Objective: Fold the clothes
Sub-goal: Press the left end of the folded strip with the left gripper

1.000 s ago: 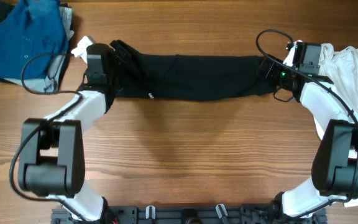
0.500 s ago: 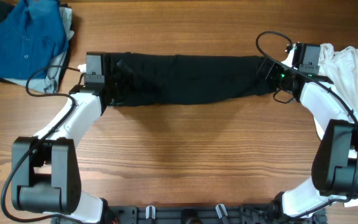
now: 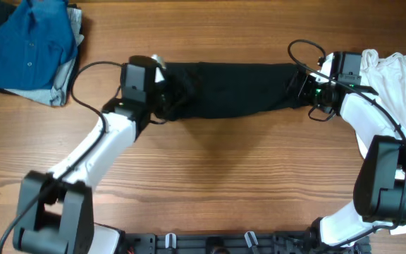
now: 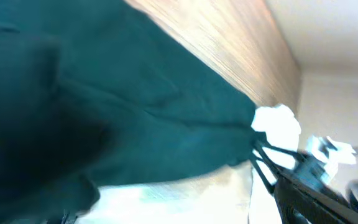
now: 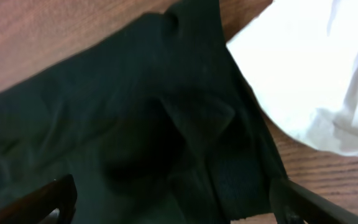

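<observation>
The clothes point(image 3: 238, 88), a black T-shirt, lie as a long band across the far half of the table. My left gripper point(image 3: 169, 90) is raised over the bunched left end of the band. The left wrist view is blurred and filled with dark fabric point(image 4: 135, 112), and a finger shows at its lower right. My right gripper point(image 3: 303, 88) sits over the right end. It is open, with its fingers point(image 5: 61, 194) spread wide on either side of the fabric point(image 5: 135, 124) and nothing pinched between them.
A white T-shirt point(image 3: 400, 77) lies crumpled at the far right, touching the black one's end point(image 5: 316, 81). A blue buttoned shirt point(image 3: 27, 42) on grey cloth lies at the far left corner. Bare wood point(image 3: 224, 176) fills the near half.
My left gripper has swung to the right along the band, and the shirt's left end has stayed about where it was, so the band is about as long. The right gripper has stayed put.
</observation>
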`<state>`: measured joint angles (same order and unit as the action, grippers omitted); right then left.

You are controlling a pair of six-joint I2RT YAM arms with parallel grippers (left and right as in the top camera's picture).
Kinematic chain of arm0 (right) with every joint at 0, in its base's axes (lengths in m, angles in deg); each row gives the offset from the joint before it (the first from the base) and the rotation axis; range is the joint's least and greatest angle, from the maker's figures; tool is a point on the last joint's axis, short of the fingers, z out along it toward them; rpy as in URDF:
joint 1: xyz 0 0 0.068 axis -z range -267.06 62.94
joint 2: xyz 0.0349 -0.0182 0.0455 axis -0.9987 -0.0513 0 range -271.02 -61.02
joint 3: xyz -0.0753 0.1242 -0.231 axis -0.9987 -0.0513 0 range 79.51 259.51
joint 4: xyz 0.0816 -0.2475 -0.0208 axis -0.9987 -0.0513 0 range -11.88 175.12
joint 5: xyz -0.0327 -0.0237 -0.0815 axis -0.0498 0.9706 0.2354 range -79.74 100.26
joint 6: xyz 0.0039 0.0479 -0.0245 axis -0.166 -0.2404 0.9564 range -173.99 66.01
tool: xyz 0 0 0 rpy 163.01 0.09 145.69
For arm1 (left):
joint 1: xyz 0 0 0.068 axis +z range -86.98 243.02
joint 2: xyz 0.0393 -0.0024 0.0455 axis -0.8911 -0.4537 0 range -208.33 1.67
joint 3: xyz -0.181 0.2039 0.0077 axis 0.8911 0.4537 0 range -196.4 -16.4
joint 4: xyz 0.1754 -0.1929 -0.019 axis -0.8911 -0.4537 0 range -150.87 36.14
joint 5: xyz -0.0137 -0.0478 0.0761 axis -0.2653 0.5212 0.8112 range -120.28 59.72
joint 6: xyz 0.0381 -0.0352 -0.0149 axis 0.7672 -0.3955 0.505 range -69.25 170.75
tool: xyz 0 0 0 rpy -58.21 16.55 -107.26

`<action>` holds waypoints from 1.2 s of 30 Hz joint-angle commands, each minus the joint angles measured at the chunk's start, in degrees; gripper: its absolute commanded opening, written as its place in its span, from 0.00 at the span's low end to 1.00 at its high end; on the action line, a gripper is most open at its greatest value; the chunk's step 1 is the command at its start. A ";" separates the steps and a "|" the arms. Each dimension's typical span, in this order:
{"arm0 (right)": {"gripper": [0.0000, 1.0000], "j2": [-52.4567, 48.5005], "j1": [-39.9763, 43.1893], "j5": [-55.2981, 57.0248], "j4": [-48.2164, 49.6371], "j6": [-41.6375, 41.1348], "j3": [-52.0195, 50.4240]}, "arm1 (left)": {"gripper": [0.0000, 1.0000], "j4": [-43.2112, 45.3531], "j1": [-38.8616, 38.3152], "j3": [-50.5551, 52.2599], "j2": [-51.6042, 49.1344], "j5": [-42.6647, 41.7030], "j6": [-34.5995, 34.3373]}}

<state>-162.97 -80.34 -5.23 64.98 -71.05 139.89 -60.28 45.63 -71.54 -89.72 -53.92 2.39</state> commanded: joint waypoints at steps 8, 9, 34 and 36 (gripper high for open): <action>1.00 1.20 0.04 -3.45 -4.79 2.03 3.50 | 1.00 -11.08 -0.85 -0.44 2.43 -0.15 1.62; 1.00 1.20 0.04 -3.45 -4.70 1.97 3.50 | 1.00 -11.06 -0.79 -0.46 2.45 -0.13 1.62; 1.00 1.20 0.04 -4.09 -4.02 0.31 3.50 | 0.04 -19.02 -1.09 -0.44 -0.39 2.54 3.41; 1.00 1.20 0.04 -4.11 -3.69 0.35 3.50 | 0.04 -19.15 -1.09 -0.44 -2.47 2.47 3.39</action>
<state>-162.93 -80.32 -8.18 60.72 -70.24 142.03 -78.92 44.65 -71.76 -88.65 -52.54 4.45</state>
